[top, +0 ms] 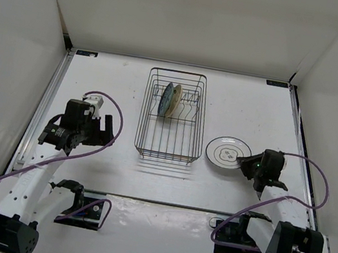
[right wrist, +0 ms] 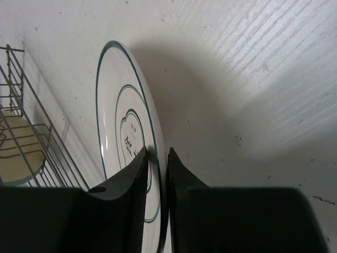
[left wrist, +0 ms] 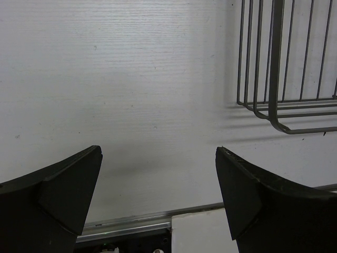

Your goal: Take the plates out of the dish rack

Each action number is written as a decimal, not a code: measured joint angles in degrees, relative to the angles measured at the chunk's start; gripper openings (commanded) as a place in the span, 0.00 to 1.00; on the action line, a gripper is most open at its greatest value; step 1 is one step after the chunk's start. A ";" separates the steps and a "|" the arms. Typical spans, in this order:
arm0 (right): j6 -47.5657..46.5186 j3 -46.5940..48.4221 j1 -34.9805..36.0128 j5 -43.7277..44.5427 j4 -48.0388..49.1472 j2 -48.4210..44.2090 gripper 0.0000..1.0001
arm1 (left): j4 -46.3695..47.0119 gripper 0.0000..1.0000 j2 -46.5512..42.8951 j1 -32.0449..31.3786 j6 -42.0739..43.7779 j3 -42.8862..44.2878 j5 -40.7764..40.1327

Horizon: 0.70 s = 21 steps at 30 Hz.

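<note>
The dark wire dish rack [top: 144, 112] stands at mid-table. A blue-teal plate [top: 166, 100] and a cream-tan plate [top: 175, 100] stand on edge inside it, side by side. The white plate [top: 225, 152] with a dark rim ring is held tilted just right of the rack. My right gripper [top: 247, 162] is shut on its right rim; the right wrist view shows my gripper [right wrist: 160, 154] pinching the white plate [right wrist: 120, 124]. My left gripper [top: 113, 130] is open and empty, left of the rack. In the left wrist view it [left wrist: 158, 154] hovers over bare table.
The rack's near corner [left wrist: 284, 84] shows at the upper right of the left wrist view. The right wrist view shows the rack's wires [right wrist: 37, 142] and the cream-tan plate [right wrist: 16, 155] at the left. White walls enclose the table on three sides.
</note>
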 measured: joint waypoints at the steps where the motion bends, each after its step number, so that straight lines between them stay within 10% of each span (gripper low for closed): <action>1: -0.48 0.35 0.00 -0.09 -0.66 0.59 0.25 | 0.00 1.00 0.11 0.00 0.00 0.00 0.04; 21: -10.45 7.65 0.11 2.89 -20.31 2.69 0.55 | -0.02 1.00 0.42 0.00 0.00 0.00 0.81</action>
